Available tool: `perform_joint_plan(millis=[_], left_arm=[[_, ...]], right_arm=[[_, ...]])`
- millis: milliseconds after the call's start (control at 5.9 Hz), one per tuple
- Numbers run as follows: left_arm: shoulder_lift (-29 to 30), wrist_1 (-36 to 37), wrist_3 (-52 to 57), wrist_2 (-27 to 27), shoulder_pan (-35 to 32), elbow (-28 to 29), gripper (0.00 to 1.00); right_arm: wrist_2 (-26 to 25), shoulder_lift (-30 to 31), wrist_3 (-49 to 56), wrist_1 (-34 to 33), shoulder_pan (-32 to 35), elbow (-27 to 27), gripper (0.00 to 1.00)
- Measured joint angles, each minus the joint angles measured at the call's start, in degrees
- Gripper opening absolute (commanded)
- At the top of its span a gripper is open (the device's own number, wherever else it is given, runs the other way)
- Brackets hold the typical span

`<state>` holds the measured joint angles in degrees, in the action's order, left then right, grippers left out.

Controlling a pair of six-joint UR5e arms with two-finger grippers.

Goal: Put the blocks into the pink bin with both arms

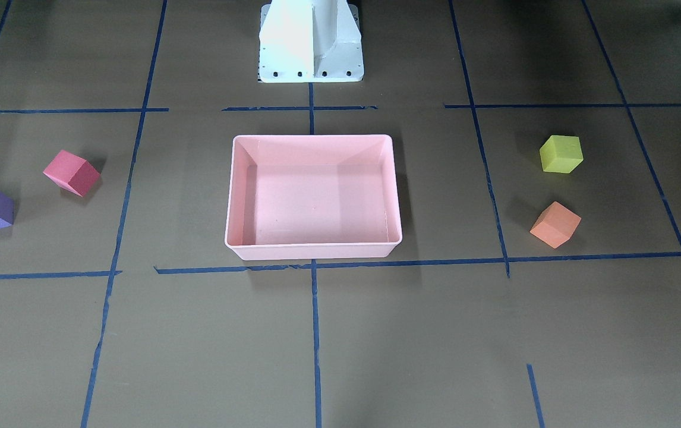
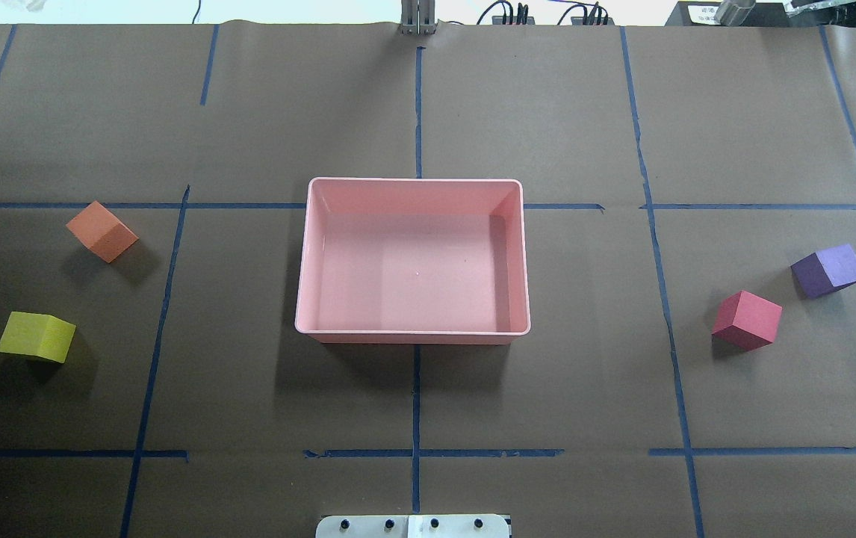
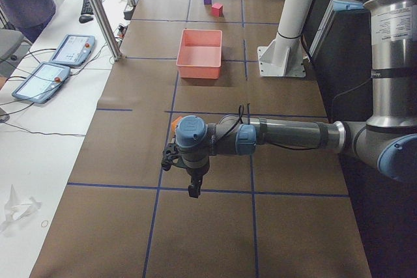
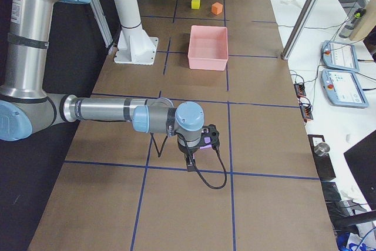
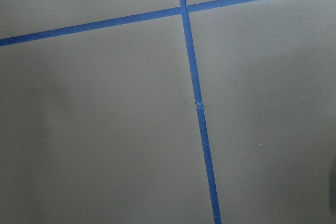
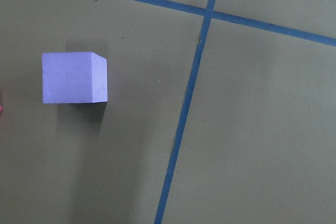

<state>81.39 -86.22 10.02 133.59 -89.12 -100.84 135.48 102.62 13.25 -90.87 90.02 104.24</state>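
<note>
The pink bin (image 2: pixel 413 181) stands at the table's middle with nothing in it. The orange block (image 2: pixel 102 231) and the yellow-green block (image 2: pixel 36 337) lie on my left side. The red block (image 2: pixel 747 320) and the purple block (image 2: pixel 829 270) lie on my right side. My left gripper (image 3: pixel 193 191) shows only in the exterior left view, hanging above the table near the orange block. My right gripper (image 4: pixel 190 165) shows only in the exterior right view, above the purple block (image 6: pixel 74 77). I cannot tell whether either gripper is open or shut.
The white pedestal base (image 1: pixel 311 41) stands behind the bin. Blue tape lines cross the brown paper. Beyond the table's far edge stand a metal post (image 3: pixel 98 11) and operator tablets (image 3: pixel 68 50); a person stands at the far left corner.
</note>
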Motion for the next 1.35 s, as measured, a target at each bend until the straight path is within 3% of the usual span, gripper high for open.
perform_joint_plan(millis=[169,508,847,1355], left_arm=[[-0.1,0.0,0.0,0.0,0.0,-0.2,1.0],[-0.4,0.1,0.1,0.0,0.0,-0.5,1.0],[-0.4,0.2,0.0,0.0,0.0,-0.6,1.0],[-0.8,0.2,0.1,0.1,0.0,-0.6,1.0]], right_arm=[[0.1,0.0,0.0,4.6,-2.3,0.1,1.0],[-0.8,-4.8,-0.1,14.4,-13.5,-0.2,1.0],[-1.9,-12.4,-2.2,16.1,-23.3,-1.1,1.0],[-8.3,-15.7,-5.5,16.3,-35.0,-0.8,1.0]])
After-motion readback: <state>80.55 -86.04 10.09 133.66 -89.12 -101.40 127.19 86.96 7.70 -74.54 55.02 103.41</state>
